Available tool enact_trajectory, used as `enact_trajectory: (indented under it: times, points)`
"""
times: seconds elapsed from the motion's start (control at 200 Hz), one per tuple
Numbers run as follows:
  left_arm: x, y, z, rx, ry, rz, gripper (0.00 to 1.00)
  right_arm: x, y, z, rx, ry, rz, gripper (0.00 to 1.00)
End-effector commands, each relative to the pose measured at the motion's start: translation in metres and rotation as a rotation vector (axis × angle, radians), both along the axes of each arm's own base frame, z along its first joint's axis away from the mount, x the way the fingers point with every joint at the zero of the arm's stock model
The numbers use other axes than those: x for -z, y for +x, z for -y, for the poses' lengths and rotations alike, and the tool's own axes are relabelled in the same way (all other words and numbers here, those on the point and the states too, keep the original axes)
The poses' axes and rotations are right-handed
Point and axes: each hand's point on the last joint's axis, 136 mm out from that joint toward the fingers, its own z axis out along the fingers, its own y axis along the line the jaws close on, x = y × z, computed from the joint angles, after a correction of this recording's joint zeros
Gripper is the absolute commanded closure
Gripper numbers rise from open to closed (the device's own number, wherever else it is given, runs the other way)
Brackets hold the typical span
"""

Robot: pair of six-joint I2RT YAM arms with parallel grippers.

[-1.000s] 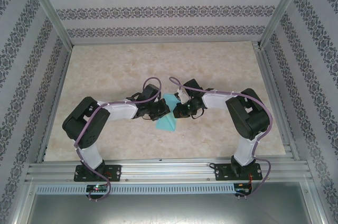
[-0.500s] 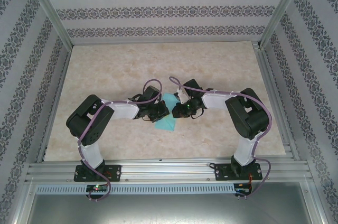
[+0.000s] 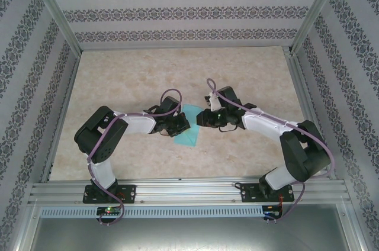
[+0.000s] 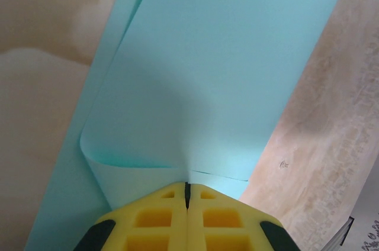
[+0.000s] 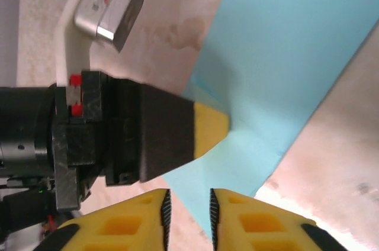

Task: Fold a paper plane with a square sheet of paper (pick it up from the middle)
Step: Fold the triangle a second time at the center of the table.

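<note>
The turquoise square sheet of paper [image 3: 190,138] lies folded over at the table's middle, between both grippers. My left gripper [image 3: 180,125] is shut on a fold near its middle. In the left wrist view the yellow fingertips [image 4: 172,195] pinch the sheet [image 4: 219,67], which curls up in two layers above them. My right gripper [image 3: 201,119] stands just right of the paper. In the right wrist view its pads [image 5: 234,215] are a little apart, with a paper [image 5: 284,67] corner running down into the gap, loose. The left gripper [image 5: 220,126] clamps the sheet there. No finished paper plane is in view.
The beige marbled table [image 3: 136,73] is walled by patterned panels and aluminium posts [image 3: 56,20]. A metal rail [image 3: 189,190] runs along the near edge, by the arm bases. The left wrist's silver camera box [image 5: 112,5] sits close to my right gripper.
My right gripper has opened off the paper and lifted away, its elbow swinging out and down. The left gripper has stayed shut on the sheet.
</note>
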Motion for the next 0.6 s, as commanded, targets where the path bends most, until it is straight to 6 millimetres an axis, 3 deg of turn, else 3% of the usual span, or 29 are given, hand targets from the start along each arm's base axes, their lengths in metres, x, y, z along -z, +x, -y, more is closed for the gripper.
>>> enact_trajectory:
  times: [0.0,0.17,0.31,0.595]
  points:
    - [0.025,-0.016,-0.019,0.004,0.097,-0.052,1.0,0.007,-0.017,-0.017,0.01,0.06,-0.081,0.84]
    - [0.026,-0.015,-0.019,0.003,0.097,-0.051,1.0,0.027,-0.03,-0.031,0.008,0.069,-0.161,0.93]
    - [0.028,-0.017,-0.019,0.009,0.098,-0.059,1.0,0.039,-0.036,-0.044,-0.013,0.08,-0.207,0.94]
    - [0.027,-0.018,-0.019,0.014,0.097,-0.058,1.0,0.06,-0.036,-0.044,-0.01,0.022,-0.256,0.92]
